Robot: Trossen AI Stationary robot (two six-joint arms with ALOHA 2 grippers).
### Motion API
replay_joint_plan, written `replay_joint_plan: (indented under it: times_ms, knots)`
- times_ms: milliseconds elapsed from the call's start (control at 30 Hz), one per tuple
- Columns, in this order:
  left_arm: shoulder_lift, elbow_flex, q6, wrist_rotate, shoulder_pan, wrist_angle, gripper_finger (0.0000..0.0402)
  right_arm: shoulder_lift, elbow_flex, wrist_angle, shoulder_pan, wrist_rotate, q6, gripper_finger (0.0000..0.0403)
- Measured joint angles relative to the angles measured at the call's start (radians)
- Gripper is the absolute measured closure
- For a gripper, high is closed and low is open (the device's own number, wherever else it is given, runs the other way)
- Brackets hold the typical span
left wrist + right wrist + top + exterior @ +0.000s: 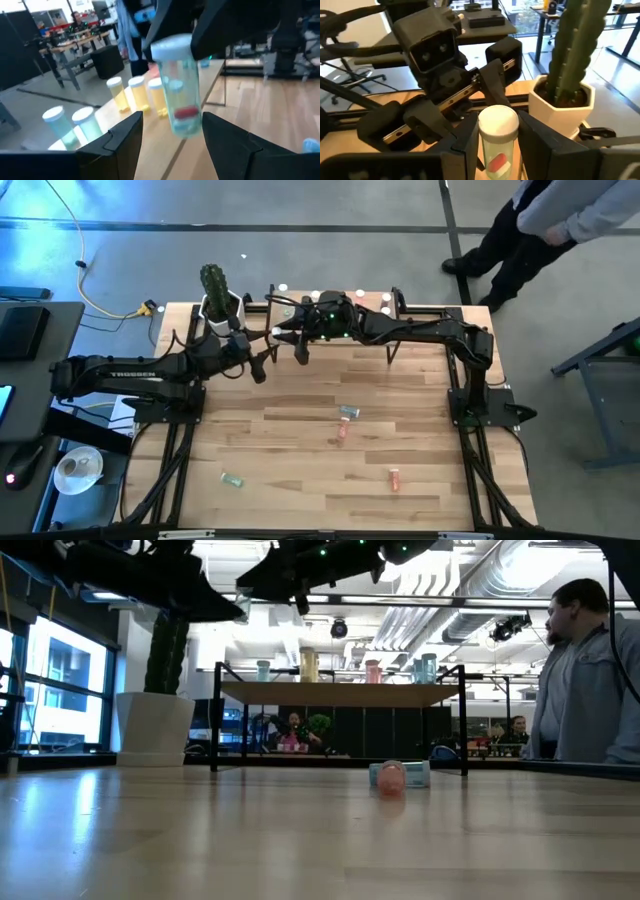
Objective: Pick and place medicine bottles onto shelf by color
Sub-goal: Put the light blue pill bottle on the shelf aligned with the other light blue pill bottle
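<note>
I held a pale bluish bottle (496, 145) by its white cap in my right gripper (495, 150), fingers closed on it, raised clear of the table just in front of the shelf (330, 305). My left gripper (172, 137) faced that bottle from the near side of the shelf, its fingers spread to either side of the glass and not touching it. A red item showed inside the bottle.

Step in hand, as I judged it: a hand-over, or a direct placing, of the bluish bottle beside its like-coloured fellows. The next move called for my left fingers to close on the bottle's body before my right let go of the cap, or for my right to carry it onward to the bluish group; a bottle this small looked likely to tip if released crooked.

On the shelf stood two bluish bottles (75, 127) at the end nearest the cactus pot (220, 308), then three yellow ones (137, 95) next along. From table height further bottles, pink and teal among them, showed toward the far end of the shelf (340, 693).

Not yet shelved, on the table in front of the shelf: a teal bottle (349, 411), a pink one (342, 432), a second pink one (394, 478) and a green one (232, 479), all lying on their sides
</note>
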Motion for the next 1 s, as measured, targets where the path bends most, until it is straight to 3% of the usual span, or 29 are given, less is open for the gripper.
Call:
replay_joint_plan:
  times_ms: [267,667,1000]
  knots:
    - [0.000,0.000,0.000,0.023,0.000,0.042,0.0212,0.000,0.000,0.003,0.005,-0.014,0.000,0.0302]
    - [0.000,0.000,0.000,0.102,0.001,0.043,0.0280,0.000,0.000,0.015,0.023,-0.023,-0.008,0.0302]
    - [-0.001,0.000,-0.001,0.109,0.000,0.041,0.0305,0.000,-0.001,0.015,0.029,-0.021,-0.025,0.0302]
